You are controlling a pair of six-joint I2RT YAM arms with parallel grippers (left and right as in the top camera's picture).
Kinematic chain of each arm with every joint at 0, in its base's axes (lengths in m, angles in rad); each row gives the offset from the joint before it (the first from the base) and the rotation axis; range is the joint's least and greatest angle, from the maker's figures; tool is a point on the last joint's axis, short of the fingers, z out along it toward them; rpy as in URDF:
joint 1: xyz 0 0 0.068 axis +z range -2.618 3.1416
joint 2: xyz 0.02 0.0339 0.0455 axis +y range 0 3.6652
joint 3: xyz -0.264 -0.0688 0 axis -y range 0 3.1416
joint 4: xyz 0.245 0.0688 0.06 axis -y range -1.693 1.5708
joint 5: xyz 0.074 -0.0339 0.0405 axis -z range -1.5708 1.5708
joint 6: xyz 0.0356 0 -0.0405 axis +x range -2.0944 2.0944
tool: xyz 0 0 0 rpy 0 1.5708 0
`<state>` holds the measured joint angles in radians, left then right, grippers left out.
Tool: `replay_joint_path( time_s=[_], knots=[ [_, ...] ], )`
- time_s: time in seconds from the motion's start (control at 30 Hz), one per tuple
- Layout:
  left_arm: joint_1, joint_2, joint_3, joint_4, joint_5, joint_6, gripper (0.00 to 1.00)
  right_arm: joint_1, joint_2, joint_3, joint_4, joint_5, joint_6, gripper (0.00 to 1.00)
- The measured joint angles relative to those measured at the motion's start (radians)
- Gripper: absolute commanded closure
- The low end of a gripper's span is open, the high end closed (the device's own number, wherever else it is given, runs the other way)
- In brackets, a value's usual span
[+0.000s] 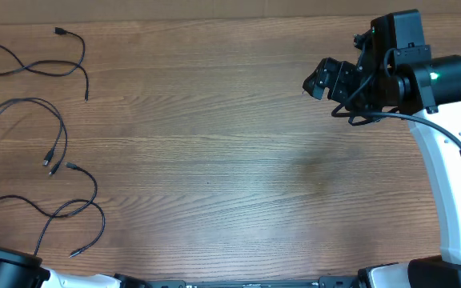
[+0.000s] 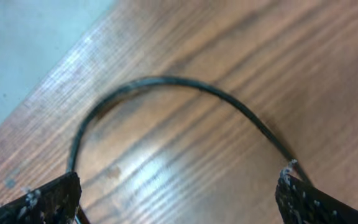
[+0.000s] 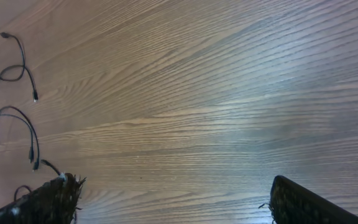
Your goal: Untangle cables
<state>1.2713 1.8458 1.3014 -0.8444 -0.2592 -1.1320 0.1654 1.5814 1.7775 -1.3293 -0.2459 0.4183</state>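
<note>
Three cables lie apart from one another along the left edge of the desk, none crossing another. The far cable sits in the far left corner, folded into a flat loop with one plug pointing towards the left edge and the other towards the near edge. The middle cable arches out from the left edge and ends in two plugs close together. The near cable starts just beside those plugs, curls back towards the left edge and ends near the near edge.

The left pincer hangs low over the near left corner with its fingers spread wide. In the left wrist view, one cable's arc lies flat on the wood between them. It passes close by both fingertips; whether it touches them I cannot tell. Just past the arc the desk's edge shows, with a pale surface beyond it. From overhead only part of the left arm shows at that corner.

The right pincer stands open too, gripping nothing, up near the far right corner and facing the desk's middle. Its wrist view shows bare wood between the fingers and the cables small at the left side. The right arm runs along the right edge. Between the cables and the right pincer the whole middle of the desk lies open, from near edge to far edge.
</note>
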Motion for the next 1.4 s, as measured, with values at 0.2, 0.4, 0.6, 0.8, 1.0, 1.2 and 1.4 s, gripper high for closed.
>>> replay_joint_path(
  time_s=[0.2,0.4,0.6,0.8,1.0,1.2,1.4],
  knots=[
    [0.045,0.0,-0.012,0.036,-0.064,-0.026,0.0,0.0,0.0,0.0,-0.002,0.0,0.0,0.03],
    [0.127,0.0,-0.072,0.15,-0.034,-0.045,0.0,0.0,0.0,0.0,-0.006,0.0,0.0,0.03],
    [0.178,0.0,-0.156,0.302,0.071,-0.039,0.0,0.0,0.0,0.0,-0.02,0.0,0.0,0.03],
    [0.177,0.0,-0.164,0.396,0.143,0.014,0.0,0.0,0.0,0.0,-0.034,-0.001,0.0,0.03],
    [0.172,0.0,-0.164,0.427,0.265,0.036,0.01,0.0,0.0,0.0,-0.031,0.0,0.0,0.03],
    [0.152,0.0,-0.164,0.427,0.369,0.027,0.01,0.0,0.0,0.0,-0.026,0.0,0.0,0.03],
    [0.142,0.0,-0.164,0.399,0.382,0.005,0.0,0.0,0.0,0.0,-0.019,0.0,0.0,0.03]
  ],
)
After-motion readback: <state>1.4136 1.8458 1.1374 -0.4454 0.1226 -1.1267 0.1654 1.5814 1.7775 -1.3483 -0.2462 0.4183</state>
